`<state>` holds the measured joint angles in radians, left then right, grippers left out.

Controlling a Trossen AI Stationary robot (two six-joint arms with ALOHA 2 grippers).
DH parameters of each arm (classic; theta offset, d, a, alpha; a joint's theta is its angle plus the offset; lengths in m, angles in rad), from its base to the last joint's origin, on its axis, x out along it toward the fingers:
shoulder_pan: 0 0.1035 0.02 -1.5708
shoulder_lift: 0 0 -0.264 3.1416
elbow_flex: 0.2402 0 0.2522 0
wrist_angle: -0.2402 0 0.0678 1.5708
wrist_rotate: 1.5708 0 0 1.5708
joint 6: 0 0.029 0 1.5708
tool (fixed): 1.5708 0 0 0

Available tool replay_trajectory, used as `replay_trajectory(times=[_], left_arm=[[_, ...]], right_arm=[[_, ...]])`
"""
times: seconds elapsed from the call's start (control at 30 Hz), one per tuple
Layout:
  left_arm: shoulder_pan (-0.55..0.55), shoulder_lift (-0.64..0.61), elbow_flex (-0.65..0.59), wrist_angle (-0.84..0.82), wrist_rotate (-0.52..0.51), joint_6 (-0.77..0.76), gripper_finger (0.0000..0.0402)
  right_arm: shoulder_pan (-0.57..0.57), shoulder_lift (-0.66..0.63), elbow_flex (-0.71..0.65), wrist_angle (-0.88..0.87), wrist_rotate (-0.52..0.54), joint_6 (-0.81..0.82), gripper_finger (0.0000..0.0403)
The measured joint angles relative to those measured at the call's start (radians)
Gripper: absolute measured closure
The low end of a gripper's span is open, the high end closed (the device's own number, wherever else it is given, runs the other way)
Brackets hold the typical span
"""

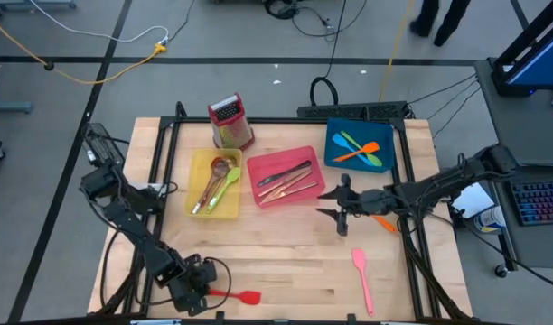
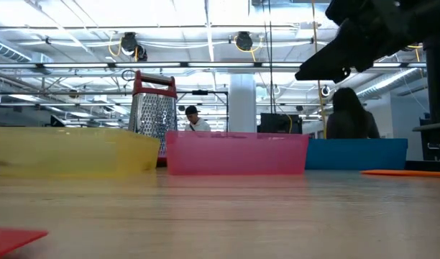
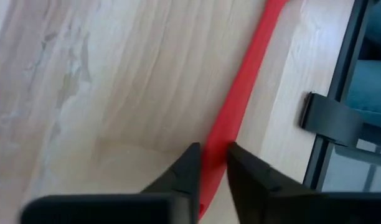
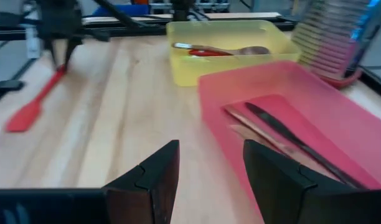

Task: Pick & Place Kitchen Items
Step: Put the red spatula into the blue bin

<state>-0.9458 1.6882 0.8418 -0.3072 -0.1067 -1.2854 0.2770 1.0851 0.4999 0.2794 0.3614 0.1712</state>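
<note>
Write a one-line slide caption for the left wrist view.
Left gripper closing its dark fingers around the handle of the red silicone spatula lying on the light wooden table.

Three trays sit on the counter [image 1: 295, 271]: one yellow [image 1: 197, 203], one pink [image 1: 258, 165], one blue [image 1: 334, 155]. One grater [image 1: 229, 122] stands behind them. Loose utensils: one red spatula [image 1: 237, 296], one pink spatula [image 1: 361, 278], one orange spatula. Two arms work here.
</note>
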Motion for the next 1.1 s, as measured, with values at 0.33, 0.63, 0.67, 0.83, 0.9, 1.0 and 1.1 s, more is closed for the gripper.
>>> replay_trajectory(times=[0.33,0.63,0.67,0.83,0.9,1.0,1.1], left_arm=[[0.02,0.004,-0.005,0.023,-0.201,0.004,0.0393],[0.074,0.002,-0.002,0.205,-0.33,0.264,0.0388],[0.078,0.002,-0.002,0.232,-0.354,0.302,0.0387],[0.08,0.001,0.0,0.264,-0.41,0.372,0.0368],[0.07,0.001,0.0,0.261,-0.421,0.363,0.035],[0.045,0.001,0.0,0.25,-0.418,0.307,0.0317],[0.004,0.001,0.0,0.252,-0.408,0.28,0.0287]], right_arm=[[0.159,0.159,0.0,0.277,-0.003,0.046,0.0232],[0.221,0.524,0.015,0.8,-0.042,-0.013,0.0232],[0.222,0.551,0.023,0.822,-0.063,-0.019,0.0232],[0.221,0.621,0.061,0.844,-0.104,-0.046,0.0232],[0.221,0.629,0.069,0.847,-0.103,-0.055,0.0232],[0.221,0.629,0.068,0.848,-0.102,-0.053,0.0232],[0.221,0.629,0.068,0.849,-0.102,-0.053,0.0232]])
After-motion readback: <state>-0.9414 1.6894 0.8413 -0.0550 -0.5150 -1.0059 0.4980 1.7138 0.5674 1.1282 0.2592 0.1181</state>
